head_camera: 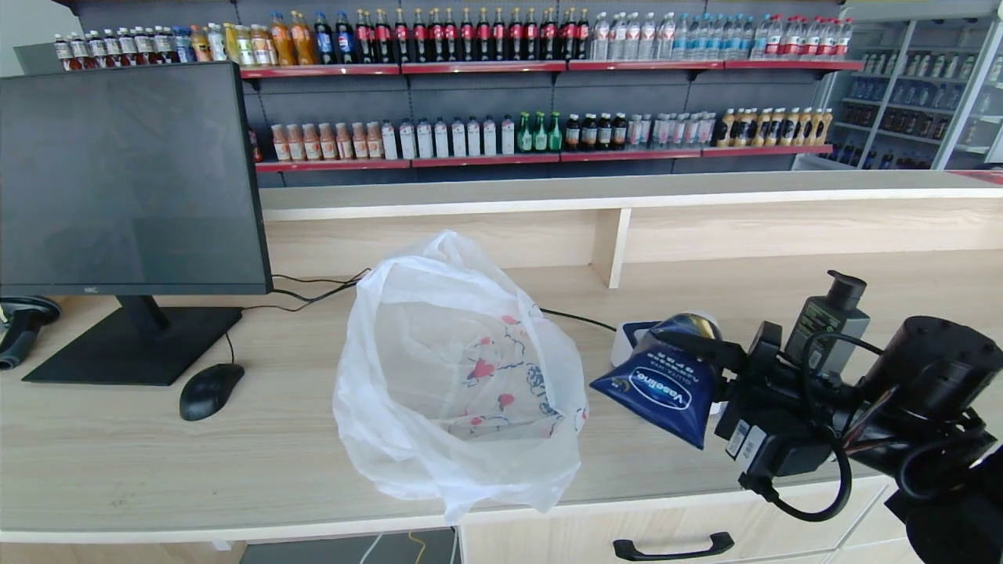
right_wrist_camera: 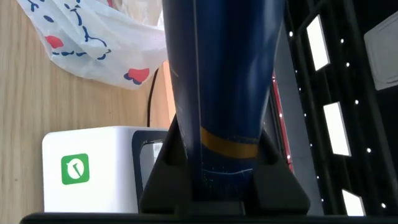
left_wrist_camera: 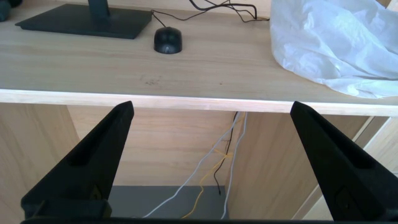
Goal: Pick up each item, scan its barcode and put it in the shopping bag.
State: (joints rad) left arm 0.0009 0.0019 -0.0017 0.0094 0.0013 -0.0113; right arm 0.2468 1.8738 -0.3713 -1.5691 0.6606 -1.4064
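The right tool [head_camera: 709,354] is clamped on the blue tube [head_camera: 657,388], held just beside the white scanner box [right_wrist_camera: 87,174], its long axis pointing at the shopping bag [head_camera: 454,376] near on the robot's left, while the left tool [left_wrist_camera: 211,109], spread wide, hangs above and just in front of the worktop [head_camera: 235,470] edge, farther off.

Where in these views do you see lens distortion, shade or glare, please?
Head view: the wide lens bows the counter and shelves; faint shadow under the mouse. Left wrist view: the open left gripper is a dark silhouette over the shaded space below the counter. Right wrist view: bright strips glare beside the tube in the right gripper.
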